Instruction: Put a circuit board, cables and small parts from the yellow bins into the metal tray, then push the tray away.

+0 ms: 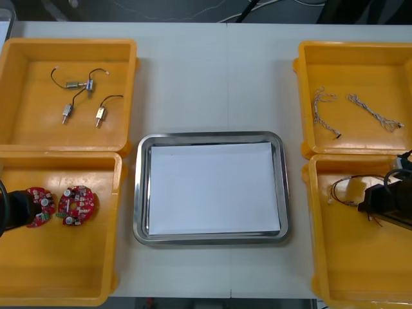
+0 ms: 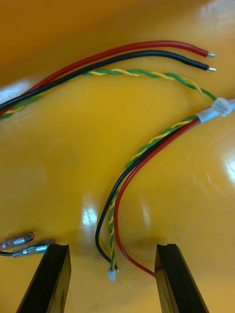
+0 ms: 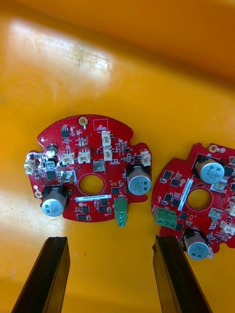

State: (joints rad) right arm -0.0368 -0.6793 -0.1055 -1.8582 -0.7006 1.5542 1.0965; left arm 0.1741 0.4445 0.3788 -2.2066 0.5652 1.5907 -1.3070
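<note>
Left gripper open above circuit board; right gripper open, straddling cables (loose ends); I would centre each before closing

Black throughout. Boxy and angular at the right gripper, rounder at the left gripper. Matte, flat and square-tipped at the fingers, broadening away from the tips.

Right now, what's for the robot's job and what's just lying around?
Job: round red circuit boards, red, black and yellow-green cables, small metal parts, shiny metal tray, yellow plastic bins, open left claw, open right claw.
Lying around: white cords past the light table.
</note>
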